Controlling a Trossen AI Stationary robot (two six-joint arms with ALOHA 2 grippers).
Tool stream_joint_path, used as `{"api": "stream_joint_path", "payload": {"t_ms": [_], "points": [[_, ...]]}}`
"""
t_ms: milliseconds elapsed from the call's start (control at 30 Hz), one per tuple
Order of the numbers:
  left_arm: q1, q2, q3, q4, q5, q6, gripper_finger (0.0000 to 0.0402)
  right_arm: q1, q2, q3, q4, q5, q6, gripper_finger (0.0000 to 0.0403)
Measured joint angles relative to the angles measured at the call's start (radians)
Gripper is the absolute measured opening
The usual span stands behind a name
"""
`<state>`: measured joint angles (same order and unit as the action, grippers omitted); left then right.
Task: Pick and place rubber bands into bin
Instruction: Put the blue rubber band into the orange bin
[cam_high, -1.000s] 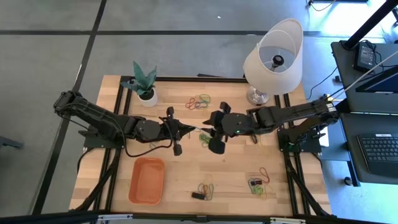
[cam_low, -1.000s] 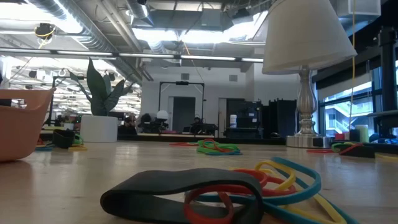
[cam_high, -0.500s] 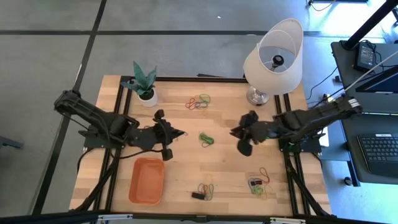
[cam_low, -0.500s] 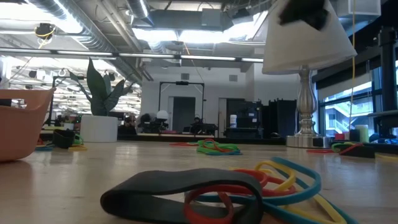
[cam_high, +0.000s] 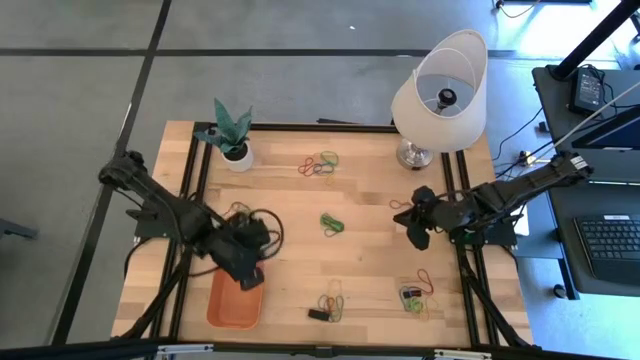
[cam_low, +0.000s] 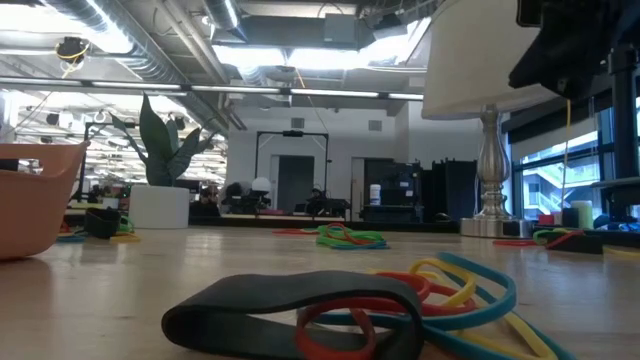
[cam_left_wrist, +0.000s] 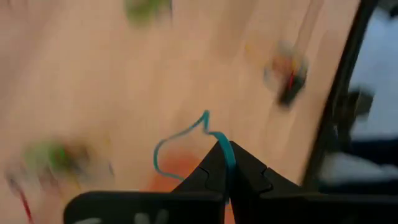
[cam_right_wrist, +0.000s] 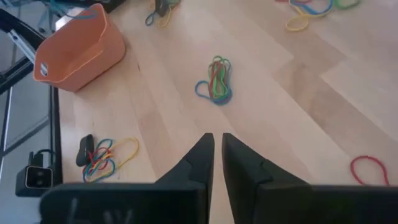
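Carrying a blue rubber band (cam_left_wrist: 180, 146) pinched between pressed-together fingertips, the left gripper (cam_high: 247, 268) hangs over the far edge of the bin (cam_high: 232, 305) at the table's near left. To drop cleanly, judge it should centre over the bin's open floor before parting the fingers. The band's loop trails forward from the tips. The bin's long axis runs near-to-far. The right gripper (cam_right_wrist: 217, 149) waits at the right, fingers nearly together, empty.
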<state>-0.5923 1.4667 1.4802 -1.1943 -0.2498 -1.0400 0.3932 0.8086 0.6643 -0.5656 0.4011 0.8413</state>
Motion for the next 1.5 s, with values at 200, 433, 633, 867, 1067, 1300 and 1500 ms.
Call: {"api": "stream_joint_path", "payload": {"t_ms": [200,433,633,867,1067,1300,1500], "points": [[-0.057,0.104,0.019,-0.043,0.158,-0.235,0.0002,0.000,-0.014,0.003,0.011,0.001,-0.120,0.0037],[-0.102,0.214,0.019,-0.102,0.167,-0.473,0.0002,-0.004,-0.014,0.004,0.016,0.000,-0.176,0.0037],[-0.125,0.276,-0.005,-0.165,0.278,-0.616,0.0002,-0.005,-0.013,0.004,0.017,-0.002,-0.189,0.0037],[-0.167,0.279,-0.070,-0.080,0.273,-0.778,0.0003,-0.004,-0.013,0.004,0.016,-0.003,-0.170,0.0037],[-0.155,0.278,-0.173,0.042,0.269,-0.832,0.0003,-0.004,-0.013,0.004,0.016,-0.003,-0.169,0.0037],[-0.150,0.278,-0.325,0.203,0.294,-0.851,0.0003,-0.004,-0.013,0.004,0.016,-0.003,-0.169,0.0037],[-0.126,0.278,-0.451,0.464,0.306,-0.856,0.0005,-0.004,-0.013,0.005,0.026,-0.003,-0.168,0.0037]]}}
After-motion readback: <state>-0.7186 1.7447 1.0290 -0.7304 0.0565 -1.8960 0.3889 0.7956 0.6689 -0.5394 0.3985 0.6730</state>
